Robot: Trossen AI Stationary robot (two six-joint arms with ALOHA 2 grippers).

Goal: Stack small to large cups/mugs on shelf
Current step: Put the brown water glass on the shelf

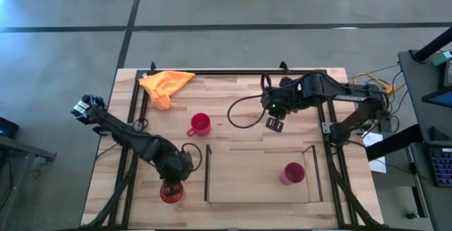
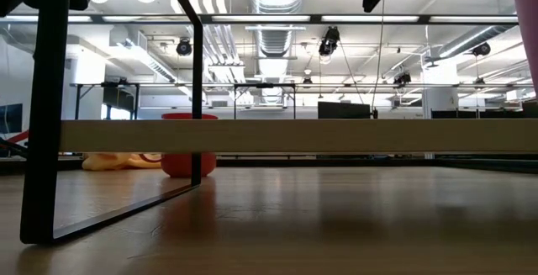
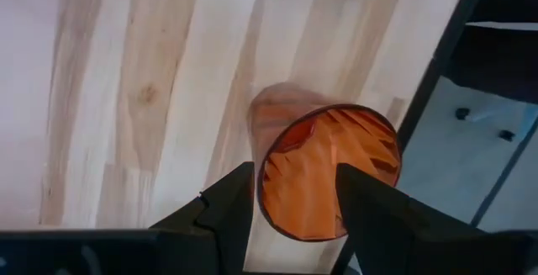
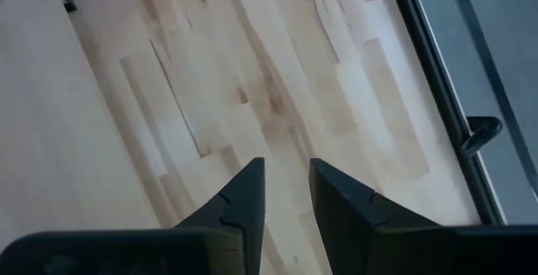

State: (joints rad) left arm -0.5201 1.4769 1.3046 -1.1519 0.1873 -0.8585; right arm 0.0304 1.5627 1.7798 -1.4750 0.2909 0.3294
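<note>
The orange cup with dark lines stands on the table near its near-left corner, left of the shelf. My left gripper hangs over it, open. In the left wrist view one finger is outside the cup's rim and the other is over its mouth. The red mug stands on the table beyond the shelf. The magenta tumbler stands on the shelf board by its right panel. My right gripper is slightly open over bare table, far side of the shelf.
A yellow-orange cloth lies at the table's far-left corner. The shelf's dark upright panels stand at its two short ends. A black cable loops between mug and right gripper. The table's black frame edge runs close by the orange cup.
</note>
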